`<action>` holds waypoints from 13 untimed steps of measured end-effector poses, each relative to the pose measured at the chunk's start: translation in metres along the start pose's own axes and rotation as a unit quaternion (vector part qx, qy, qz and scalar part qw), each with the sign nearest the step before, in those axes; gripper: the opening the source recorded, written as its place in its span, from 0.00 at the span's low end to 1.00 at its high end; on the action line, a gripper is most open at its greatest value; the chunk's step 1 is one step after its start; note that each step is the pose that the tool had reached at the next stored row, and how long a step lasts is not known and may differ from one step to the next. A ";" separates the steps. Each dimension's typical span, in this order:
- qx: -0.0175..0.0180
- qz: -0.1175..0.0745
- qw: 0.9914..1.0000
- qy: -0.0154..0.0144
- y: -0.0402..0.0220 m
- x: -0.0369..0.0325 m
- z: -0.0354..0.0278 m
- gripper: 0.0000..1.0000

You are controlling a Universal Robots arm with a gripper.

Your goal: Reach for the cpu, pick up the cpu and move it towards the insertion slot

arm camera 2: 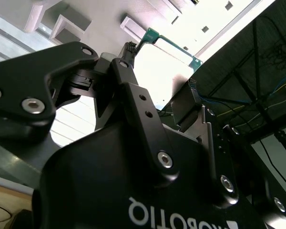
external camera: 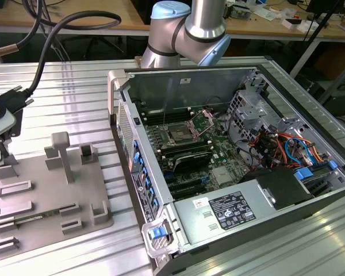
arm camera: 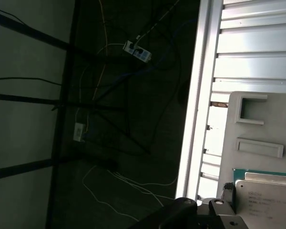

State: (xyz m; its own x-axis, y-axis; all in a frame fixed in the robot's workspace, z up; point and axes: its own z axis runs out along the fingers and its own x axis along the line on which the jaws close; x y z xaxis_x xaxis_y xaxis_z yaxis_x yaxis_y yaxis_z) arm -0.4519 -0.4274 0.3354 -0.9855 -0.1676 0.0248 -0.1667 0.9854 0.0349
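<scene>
On the ribbed metal table (external camera: 75,86) lay the open computer case (external camera: 178,92). Close beside it, toward the exterior view's left, sat the grey tray (external camera: 46,190). The gripper (external camera: 2,146) hung just over the tray's far corner. It stood about half open, with something in its grip. The insertion slot (external camera: 178,135) sat bare on the motherboard. The cpu (arm camera: 264,190) was held between the gripper's fingers. A good pick would want a level, centred descent onto opposite edges. The exterior view's edge cut off the gripper, and glare washed out the cpu's top in the second wrist view.
</scene>
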 end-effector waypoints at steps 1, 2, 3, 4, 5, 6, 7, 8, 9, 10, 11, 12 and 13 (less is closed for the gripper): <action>0.000 0.000 1.000 0.000 0.0000 0.0000 -0.0007 0.55; 0.000 0.000 1.000 0.000 0.0001 0.0000 -0.0018 0.55; 0.000 0.000 1.000 0.000 0.0001 0.0001 -0.0025 0.55; 0.000 0.000 1.000 0.000 0.0001 0.0001 -0.0033 0.55; 0.000 0.000 1.000 0.000 0.0001 0.0001 -0.0040 0.55; 0.000 0.000 1.000 0.000 0.0002 0.0001 -0.0047 0.55; 0.000 0.000 1.000 0.000 0.0002 0.0001 -0.0052 0.55; 0.000 0.000 1.000 0.000 0.0002 0.0001 -0.0059 0.55; 0.000 0.000 1.000 0.000 0.0002 0.0002 -0.0066 0.55; 0.000 0.000 1.000 0.000 0.0003 0.0002 -0.0071 0.55; 0.000 0.000 1.000 0.000 0.0003 0.0002 -0.0080 0.55; 0.000 0.000 1.000 0.000 0.0004 0.0002 -0.0089 0.55; 0.000 0.000 1.000 0.000 0.0004 0.0002 -0.0097 0.55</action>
State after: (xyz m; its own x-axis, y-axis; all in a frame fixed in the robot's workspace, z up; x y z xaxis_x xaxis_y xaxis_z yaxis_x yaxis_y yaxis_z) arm -0.4520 -0.4273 0.3451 -0.9854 -0.1683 0.0247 -0.1674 0.9853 0.0349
